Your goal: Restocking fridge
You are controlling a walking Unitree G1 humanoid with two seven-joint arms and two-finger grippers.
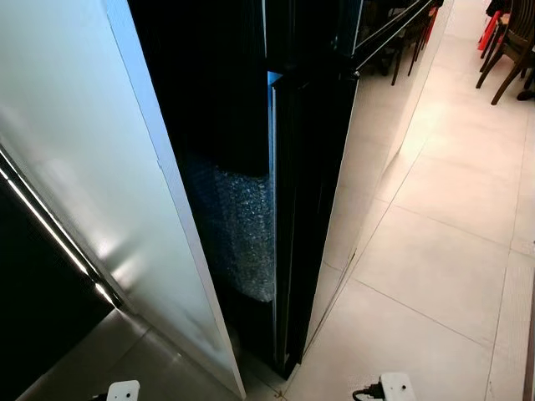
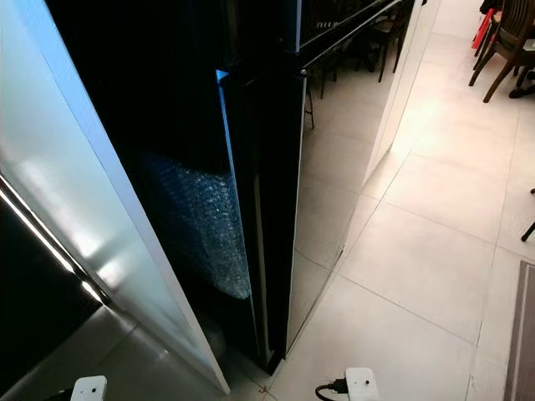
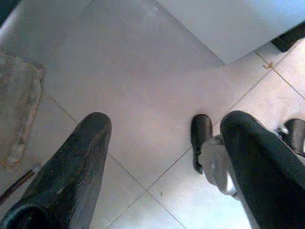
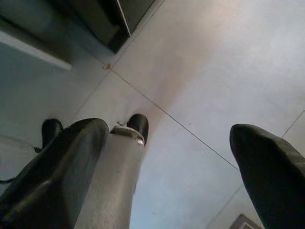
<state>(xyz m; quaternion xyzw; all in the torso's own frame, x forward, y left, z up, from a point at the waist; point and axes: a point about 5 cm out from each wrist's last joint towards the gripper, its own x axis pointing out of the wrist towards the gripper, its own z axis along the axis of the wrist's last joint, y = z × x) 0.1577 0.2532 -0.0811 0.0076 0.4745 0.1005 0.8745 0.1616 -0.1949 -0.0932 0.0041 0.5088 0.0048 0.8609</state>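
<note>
Barely started, I'd say: fridge door (image 1: pixel 313 209) is still shut, and left gripper (image 3: pixel 164 129) and right gripper (image 4: pixel 169 133) hang over the floor (image 1: pixel 435 276), fingers spread, holding nothing.

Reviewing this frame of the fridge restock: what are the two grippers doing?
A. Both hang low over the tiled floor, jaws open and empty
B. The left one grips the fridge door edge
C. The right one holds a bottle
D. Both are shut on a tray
A. Each wrist view shows the left gripper and the right gripper with black fingers spread apart, only the tiled floor between them, while the black fridge stands ahead untouched.
</note>
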